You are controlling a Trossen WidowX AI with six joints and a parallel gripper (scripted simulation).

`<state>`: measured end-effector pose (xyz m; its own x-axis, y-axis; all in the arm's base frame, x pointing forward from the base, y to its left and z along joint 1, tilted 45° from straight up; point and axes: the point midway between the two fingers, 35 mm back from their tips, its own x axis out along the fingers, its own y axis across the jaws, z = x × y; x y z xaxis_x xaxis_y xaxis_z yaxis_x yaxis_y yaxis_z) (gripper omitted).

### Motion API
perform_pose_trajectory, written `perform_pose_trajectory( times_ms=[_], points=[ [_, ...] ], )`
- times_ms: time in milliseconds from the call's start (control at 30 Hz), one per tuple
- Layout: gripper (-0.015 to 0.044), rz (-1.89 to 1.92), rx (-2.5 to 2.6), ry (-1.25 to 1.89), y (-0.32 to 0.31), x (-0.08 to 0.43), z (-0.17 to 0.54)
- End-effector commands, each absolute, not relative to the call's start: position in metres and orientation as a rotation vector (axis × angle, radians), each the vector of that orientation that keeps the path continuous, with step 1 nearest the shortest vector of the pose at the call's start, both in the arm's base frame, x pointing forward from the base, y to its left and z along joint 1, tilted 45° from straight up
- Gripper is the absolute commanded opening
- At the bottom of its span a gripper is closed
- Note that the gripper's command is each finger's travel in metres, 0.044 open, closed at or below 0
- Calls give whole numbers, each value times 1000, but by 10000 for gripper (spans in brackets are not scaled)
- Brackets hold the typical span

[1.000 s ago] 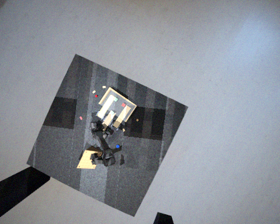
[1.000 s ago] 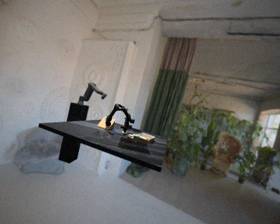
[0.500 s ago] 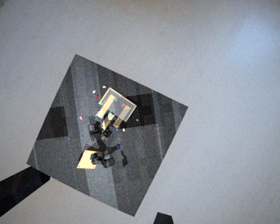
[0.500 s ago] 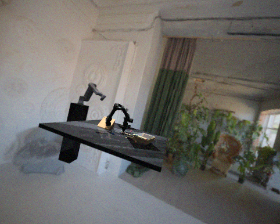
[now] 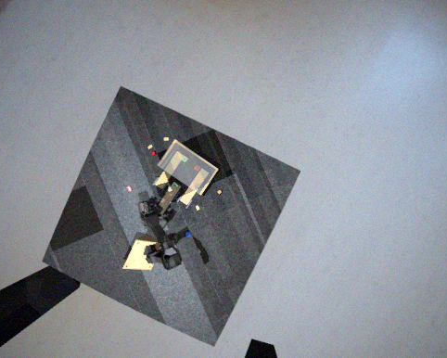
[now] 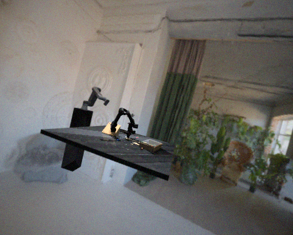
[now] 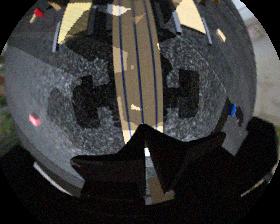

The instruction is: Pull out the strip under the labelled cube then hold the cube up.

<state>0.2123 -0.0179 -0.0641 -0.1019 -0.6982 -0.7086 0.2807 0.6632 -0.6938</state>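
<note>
A wooden box with a see-through top (image 5: 197, 154) (image 6: 146, 148) holds a green cube (image 5: 185, 159) and a red cube (image 5: 197, 168). No label can be read. A middle strip with dark lines (image 5: 170, 198) (image 7: 148, 85) lies pulled out towards the arm's base; a small green patch (image 5: 174, 185) shows at its box-side end, too blurred to name. A left strip (image 5: 162, 179) (image 7: 76, 20) and a right strip (image 5: 187, 197) (image 7: 191, 17) stick out of the box. My gripper (image 6: 128, 137) (image 7: 142, 127) is shut, its tips at the middle strip's near end. Any contact there is hidden.
A pink piece (image 5: 129, 188) (image 7: 34, 119) and a red piece (image 5: 153, 153) (image 7: 39, 13) lie on the left. A blue piece (image 5: 188, 235) (image 7: 233, 109) and an orange piece (image 5: 219, 192) lie on the right. A pale board (image 5: 138, 257) stands by the arm's base.
</note>
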Motion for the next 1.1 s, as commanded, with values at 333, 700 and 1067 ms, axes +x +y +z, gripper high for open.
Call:
perform_pose_trajectory(
  times_ms=[333, 700, 1067],
  points=[
    [0, -859, -369, 1482, -19, 203, -66],
    [0, -859, -369, 1482, -19, 203, -66],
    [0, -857, -367, 1482, 12, 217, -35]
  ],
)
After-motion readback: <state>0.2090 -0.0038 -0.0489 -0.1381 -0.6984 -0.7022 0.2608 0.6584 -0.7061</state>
